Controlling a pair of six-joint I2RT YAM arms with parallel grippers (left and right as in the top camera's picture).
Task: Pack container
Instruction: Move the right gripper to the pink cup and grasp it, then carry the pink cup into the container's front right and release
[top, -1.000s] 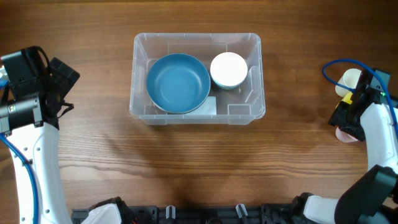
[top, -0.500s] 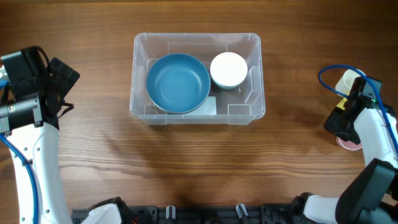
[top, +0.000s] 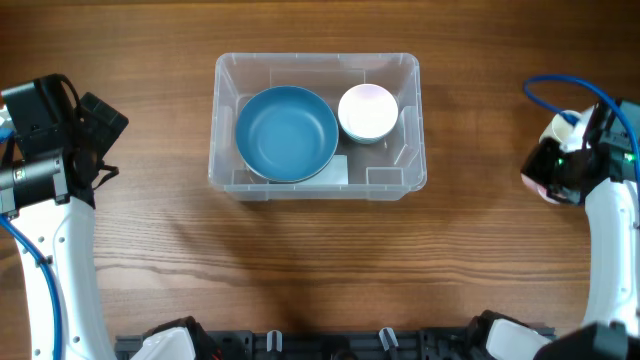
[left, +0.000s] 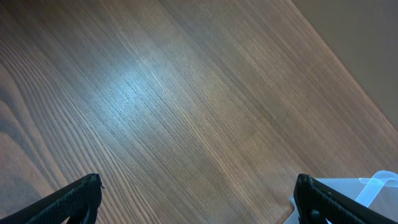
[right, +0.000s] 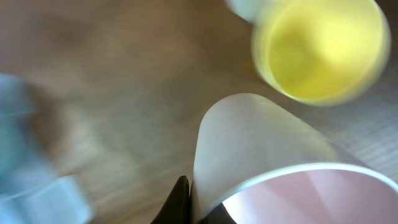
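Right tool (top: 556, 180): clamped on the pink cup (right: 261, 149); one dark finger (right: 180, 200) lies against the cup's outer wall, and the other is hidden.
Pink cup: smooth matte plastic with a round mouth, tilted, far out on the counter's right side.
Yellow cup (right: 320, 50): round and smooth, blurred, just beside the pink cup.
Left tool (left: 198, 186): fingers spread wide, holding nothing, over bare counter (left: 186, 93).
Counter: brown wood grain with a soft sheen.
Container (top: 412, 172): clear plastic, rectangular with rounded corners, mid-counter, well apart from both tools.
Inside: a wide blue bowl (top: 287, 133) on the left and a small white bowl (top: 368, 111) on the right, side by side.
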